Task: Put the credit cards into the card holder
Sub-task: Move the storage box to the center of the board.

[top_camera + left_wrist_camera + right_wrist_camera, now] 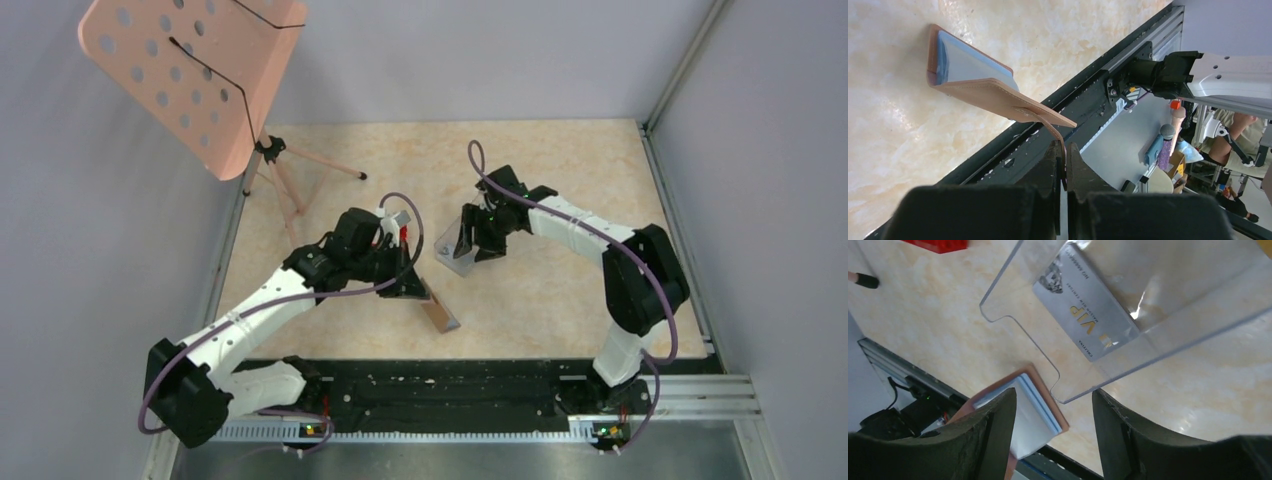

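The tan card holder [441, 313] hangs open from my left gripper near the table's front edge, blue lining [965, 62] showing under its raised flap [998, 95]. My left gripper [411, 284] is shut on the card holder's thin tan strap [1055, 132], seen pinched between the fingers in the left wrist view [1066, 152]. A pale whitish credit card [1085, 315] marked VIP lies inside a clear plastic box [1168, 325]. My right gripper [470, 246] is open and empty, hovering over the box's near edge; between its fingers [1053, 400] the card holder [1035, 410] shows below.
A small red tray [938, 245] sits beside the clear box [453, 256], also red behind the left wrist [403, 235]. A pink perforated music stand [195, 70] on a tripod [300, 185] stands at the back left. A black rail [450, 385] runs along the front edge.
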